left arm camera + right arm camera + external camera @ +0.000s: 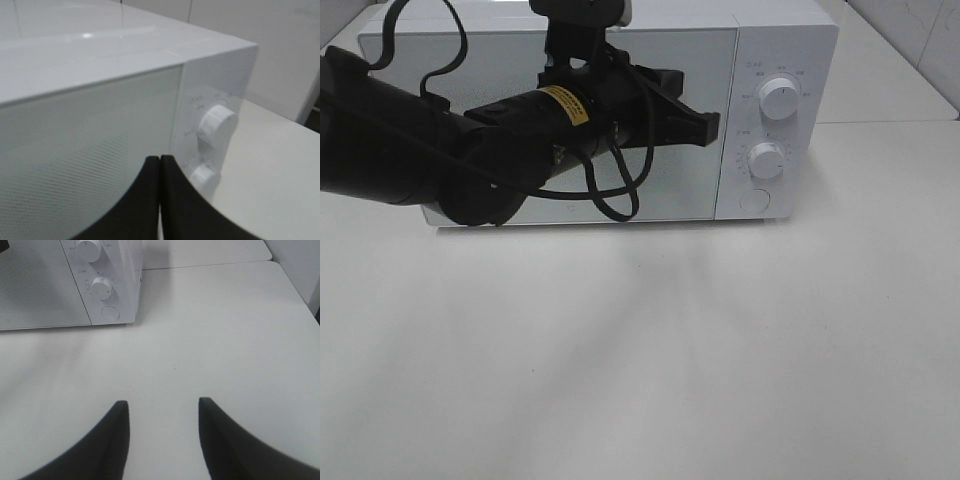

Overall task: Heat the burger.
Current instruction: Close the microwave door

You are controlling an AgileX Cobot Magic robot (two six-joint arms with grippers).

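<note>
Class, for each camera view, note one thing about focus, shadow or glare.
Exterior high: the left arm looms dark over the microwave; soft shadow on the table. Left wrist: the shut left gripper is blurred; small glare on the microwave top. Right wrist: the open right gripper is a blurred silhouette.

White table (720, 350). One white microwave (700, 60) sits on it twd the far edge, door shut, facing the near edge. Ctrl panel on its right: upper knob (778, 98), lower knob (766, 160), round btn (755, 200).
</note>
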